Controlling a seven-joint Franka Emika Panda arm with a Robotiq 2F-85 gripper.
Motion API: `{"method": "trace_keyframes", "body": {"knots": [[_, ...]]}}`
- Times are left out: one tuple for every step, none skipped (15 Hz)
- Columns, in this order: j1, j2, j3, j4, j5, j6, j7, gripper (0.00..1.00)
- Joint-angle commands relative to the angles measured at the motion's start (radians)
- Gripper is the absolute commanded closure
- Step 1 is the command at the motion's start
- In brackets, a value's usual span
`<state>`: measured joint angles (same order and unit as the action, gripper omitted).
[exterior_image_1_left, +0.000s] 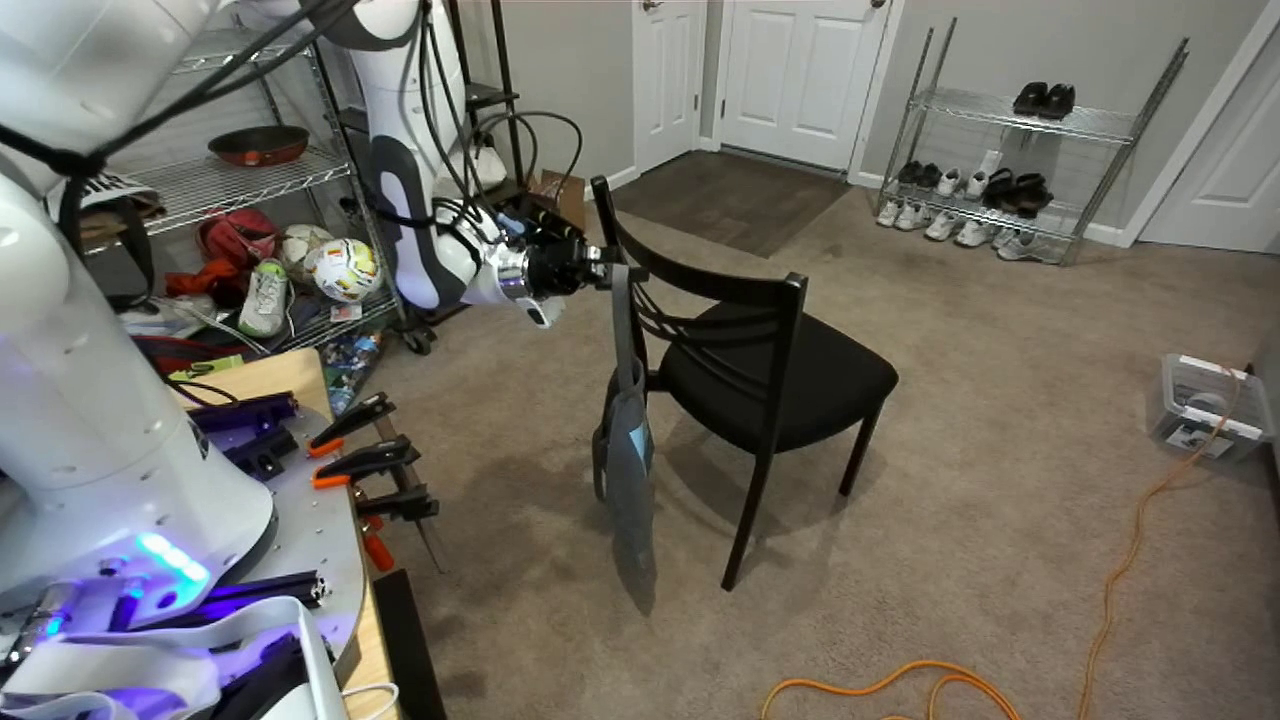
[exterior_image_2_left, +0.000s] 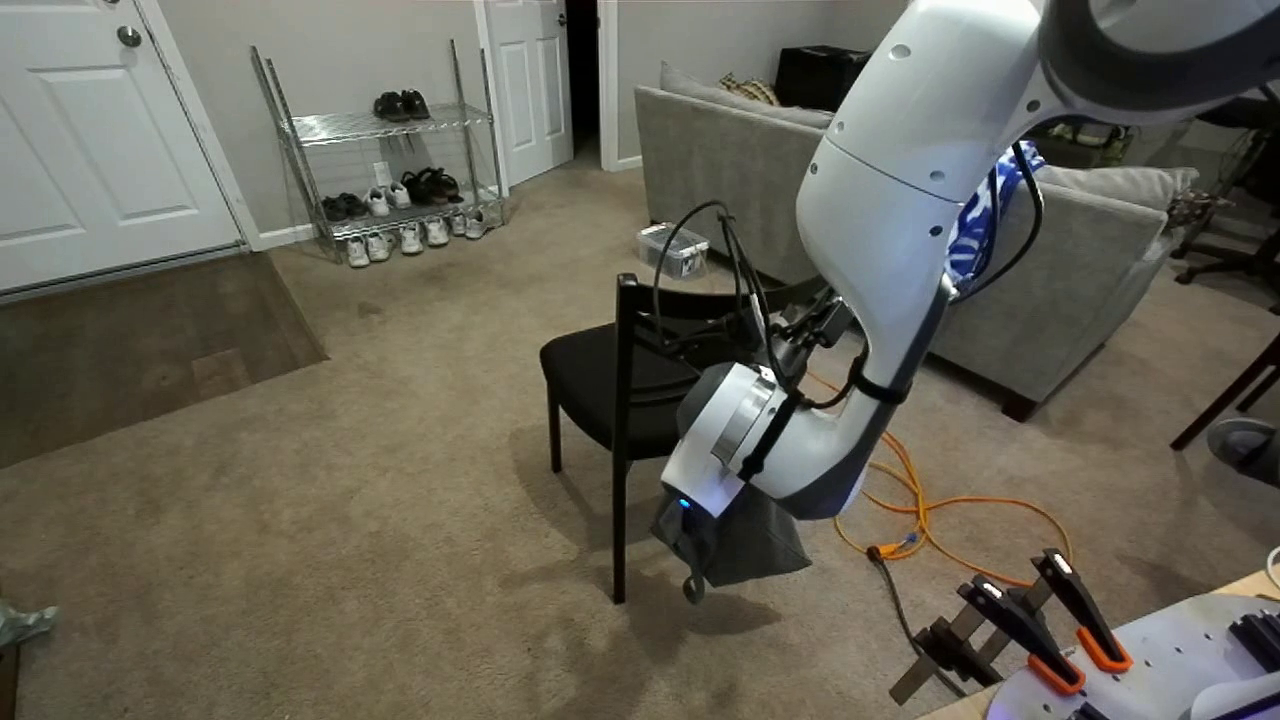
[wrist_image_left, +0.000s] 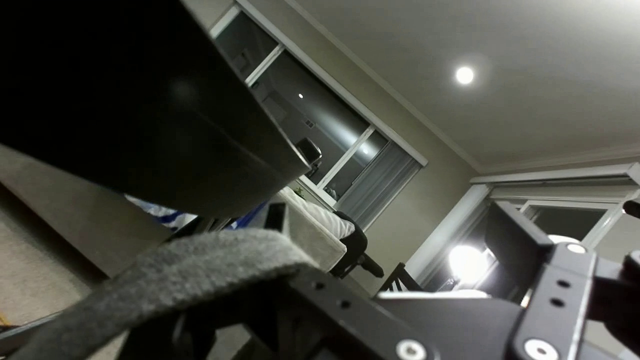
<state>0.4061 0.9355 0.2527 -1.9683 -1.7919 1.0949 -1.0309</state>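
1. A grey sofa (exterior_image_2_left: 735, 170) stood at the far right in an exterior view, its back turned to the middle of the room
2. The white arm (exterior_image_2_left: 890, 230), mounted on a bench (exterior_image_1_left: 285, 378), stretched out from the near side in both exterior views
3. A wire rack (exterior_image_1_left: 955, 103) stood against the far wall, with shoes (exterior_image_1_left: 1045, 100) on its shelves
4. The black chair (exterior_image_1_left: 790, 390) stood upright on the carpet (exterior_image_1_left: 1000, 430), its padded seat on the far side of its back
5. A grey bag (exterior_image_1_left: 630, 470) hung beside the chair's back, left of the seat in an exterior view; whether it touched the chair, I could not tell
6. A clear plastic box (exterior_image_1_left: 1205, 410) sat on the carpet near the sofa
7. The black pincer (wrist_image_left: 395, 225) was just beside an end of the chair's back, its two fingers (wrist_image_left: 555, 285) spread well apart
8. The bag's strap (wrist_image_left: 195, 275) lay draped over a single finger, and the bag hung down from it
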Motion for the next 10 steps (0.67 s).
{"method": "trace_keyframes", "body": {"knots": [[0.005, 0.005, -0.006, 0.006, 0.003, 0.002, 0.001, 0.00], [0.007, 0.008, -0.006, 0.007, 0.003, 0.002, 0.001, 0.00], [0.010, 0.010, -0.005, 0.007, 0.003, 0.001, 0.001, 0.00], [0.012, 0.011, -0.005, 0.007, 0.003, 0.001, 0.001, 0.00], [0.013, 0.011, -0.005, 0.007, 0.003, 0.001, 0.001, 0.00], [0.036, 0.038, -0.011, 0.043, -0.009, -0.017, -0.028, 0.00], [0.066, 0.072, -0.011, 0.083, -0.024, -0.027, -0.071, 0.00], [0.086, 0.084, -0.009, 0.092, -0.047, -0.024, -0.088, 0.00], [0.109, 0.094, -0.007, 0.098, -0.065, -0.024, -0.099, 0.00], [0.121, 0.089, 0.003, 0.083, -0.078, -0.007, -0.088, 0.00]]}}
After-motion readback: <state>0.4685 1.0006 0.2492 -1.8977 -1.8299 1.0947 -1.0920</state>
